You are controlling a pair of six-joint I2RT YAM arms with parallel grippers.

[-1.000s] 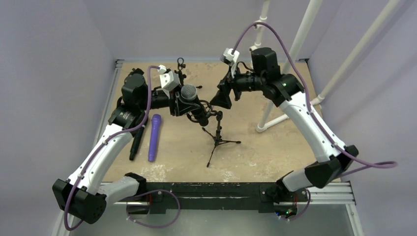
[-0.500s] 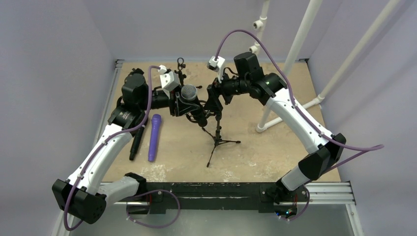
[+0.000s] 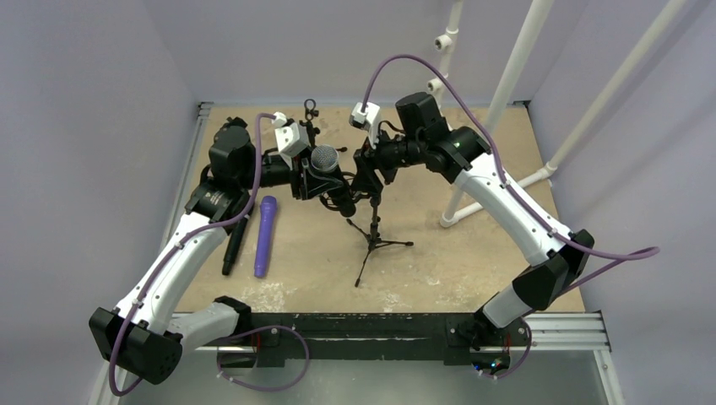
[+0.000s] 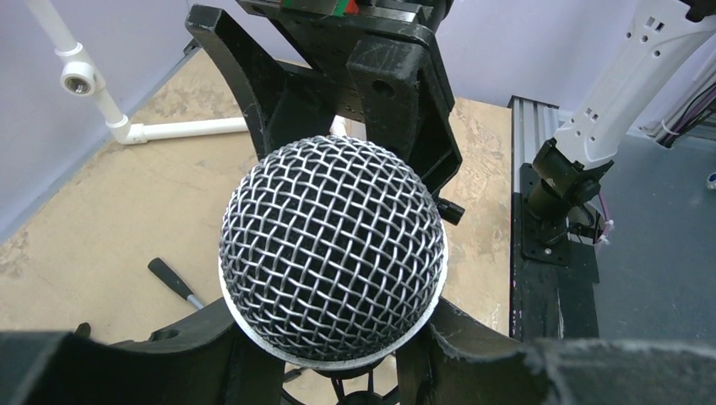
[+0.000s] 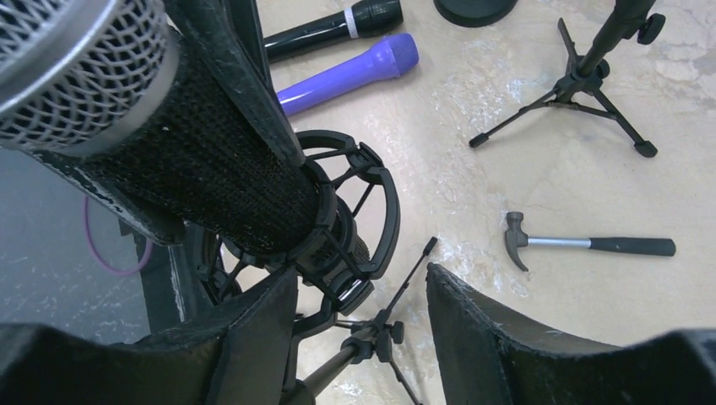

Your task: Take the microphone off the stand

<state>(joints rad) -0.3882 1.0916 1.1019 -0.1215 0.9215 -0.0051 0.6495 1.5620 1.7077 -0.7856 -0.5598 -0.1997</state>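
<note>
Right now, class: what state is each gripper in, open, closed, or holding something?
Left gripper: closed on the microphone.
Right gripper: open, around the stand, not gripping.

Mesh-head microphone (image 5: 211, 169) seated in shock mount (image 5: 371, 219); right end effector (image 5: 363, 295), jaws apart, near it. Hammer (image 5: 583, 245), purple microphone (image 5: 346, 72) on desk (image 5: 507, 126).

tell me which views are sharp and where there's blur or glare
top external: even, soft light, no hard shadows or glare; left wrist: microphone mesh crisp, the dark fingers along the bottom edge soft; right wrist: hammer and table sharp, the close mesh at top left slightly blurred
</note>
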